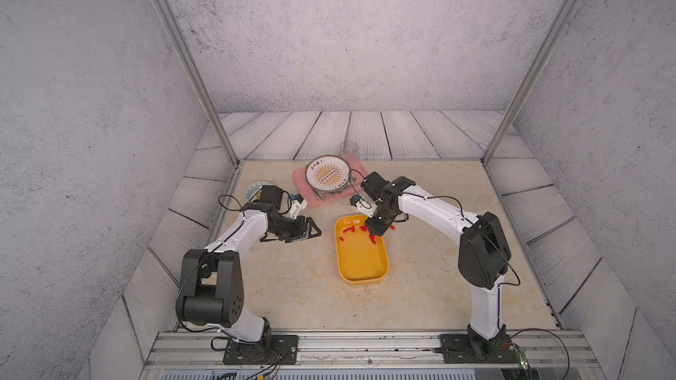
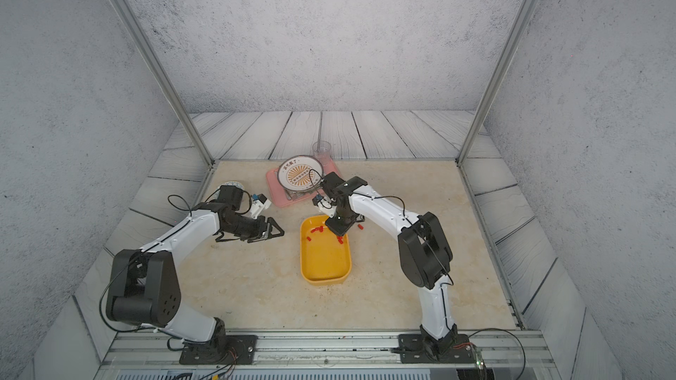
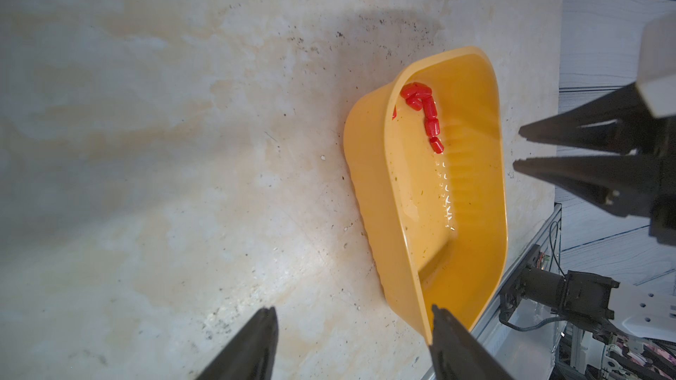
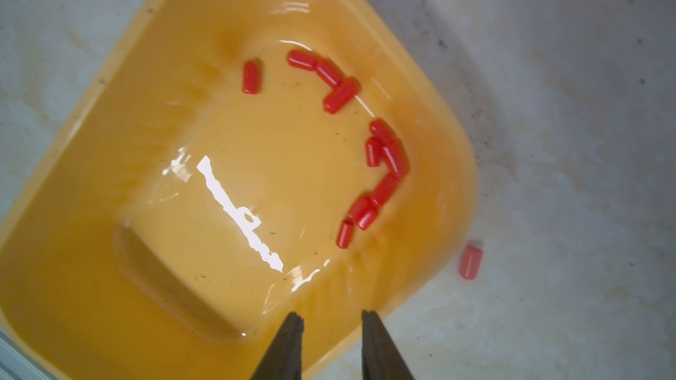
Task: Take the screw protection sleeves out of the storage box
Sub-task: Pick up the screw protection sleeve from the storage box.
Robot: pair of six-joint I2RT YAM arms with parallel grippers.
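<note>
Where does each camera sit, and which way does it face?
Top views: high over the robot's side, facing down and forward; left arm and right arm show whole.
Left wrist: on the left arm, facing across the table to the storage box; left gripper tips and right gripper show.
Right wrist: on the right arm, facing down into the storage box; right gripper tips show.
Shared: all show the storage box holding red sleeves.

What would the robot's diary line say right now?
right gripper: open, empty, over storage box | left gripper: open, beside box | screw protection sleeves: mostly in box | one sleeve: on table
</note>
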